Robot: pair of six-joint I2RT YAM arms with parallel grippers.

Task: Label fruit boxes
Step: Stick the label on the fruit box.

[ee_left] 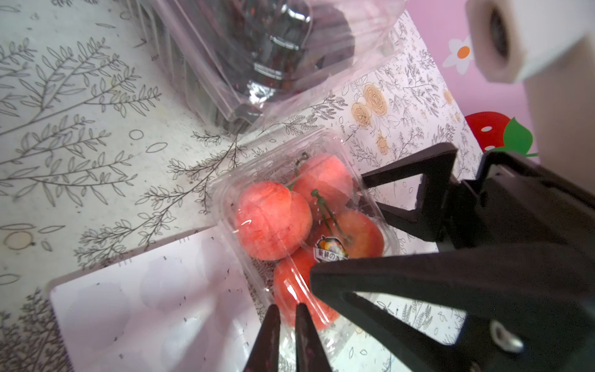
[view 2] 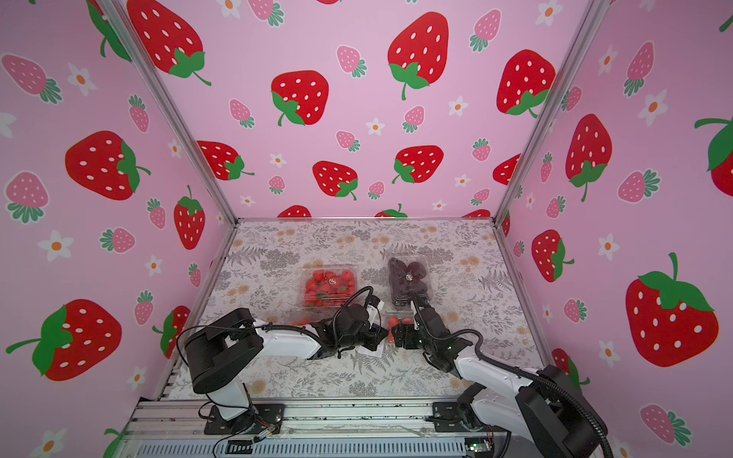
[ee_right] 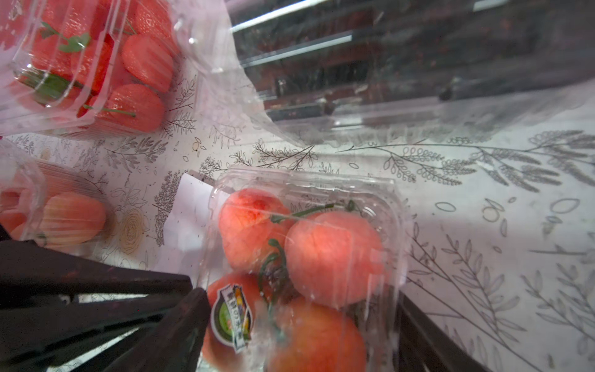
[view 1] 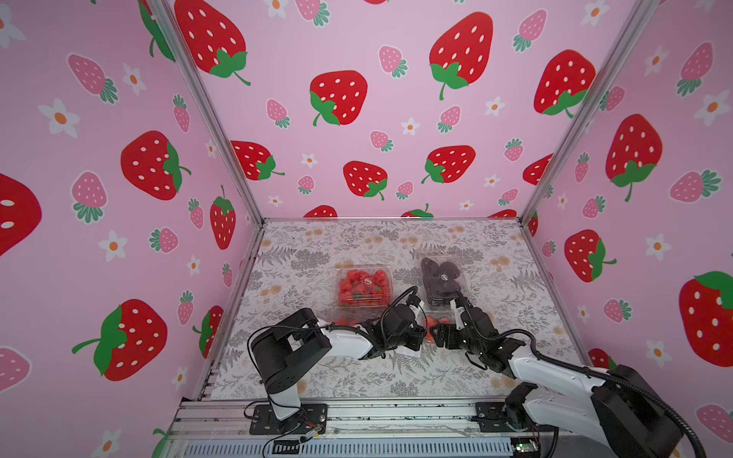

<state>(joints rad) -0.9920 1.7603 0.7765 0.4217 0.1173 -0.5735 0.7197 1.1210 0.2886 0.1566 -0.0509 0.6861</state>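
The small clamshell box (ee_left: 273, 222) of orange-pink fruit sits on the counter (view 1: 301, 253) between both arms, at the edge of the white sticker sheet (ee_left: 145, 306). The right pincer (ee_left: 336, 225) is spread wide either side of it. The left pincer (ee_left: 285, 322) is nearly clenched, with nothing visible between its tips. That thin plastic looks light, slick and easily dented, so I'd hold the side walls gently. The dark-fruit box (view 1: 442, 281) crowds in behind, and open room lies toward the front.
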